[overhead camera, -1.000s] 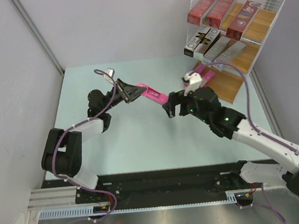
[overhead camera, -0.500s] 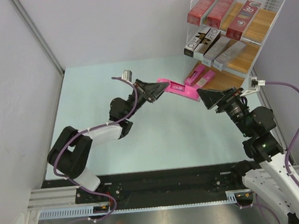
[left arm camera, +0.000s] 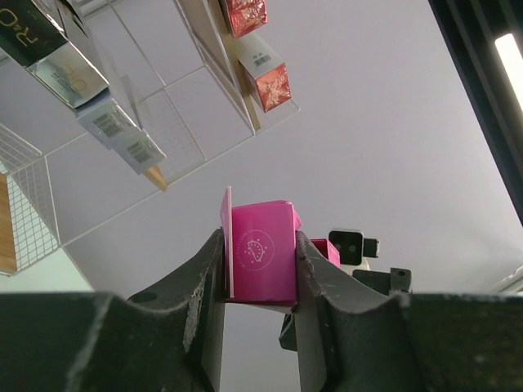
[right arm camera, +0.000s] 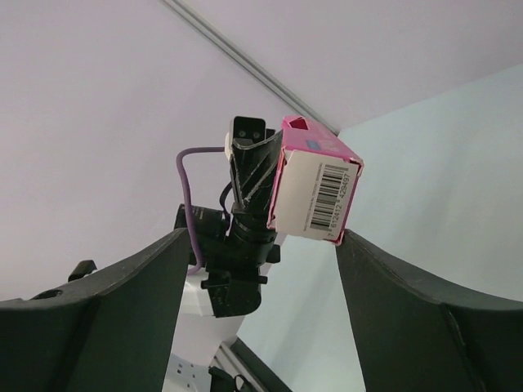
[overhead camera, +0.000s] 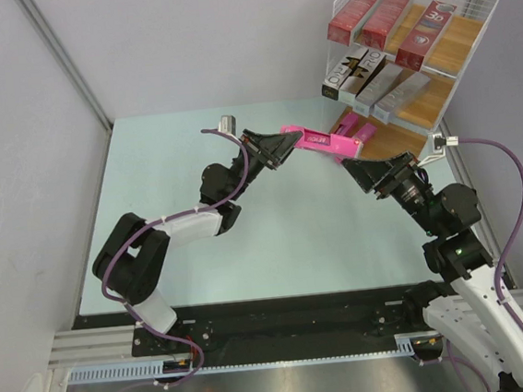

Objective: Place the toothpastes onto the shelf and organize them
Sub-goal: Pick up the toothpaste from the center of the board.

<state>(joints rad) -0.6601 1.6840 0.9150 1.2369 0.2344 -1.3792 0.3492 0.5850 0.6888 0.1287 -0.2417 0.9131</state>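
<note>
Toothpastes point(overhead camera: 383, 16) on shelf point(overhead camera: 465, 43), red above silver

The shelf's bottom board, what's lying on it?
Two pink cartons lie side by side on the bottom board. The held carton in the left gripper covers their near ends, and the middle board hides whatever is farther back.

Both arms point(overhead camera: 181, 227) black-and-white — purple cables point(right arm camera: 185, 196) trailing each wrist.
</note>
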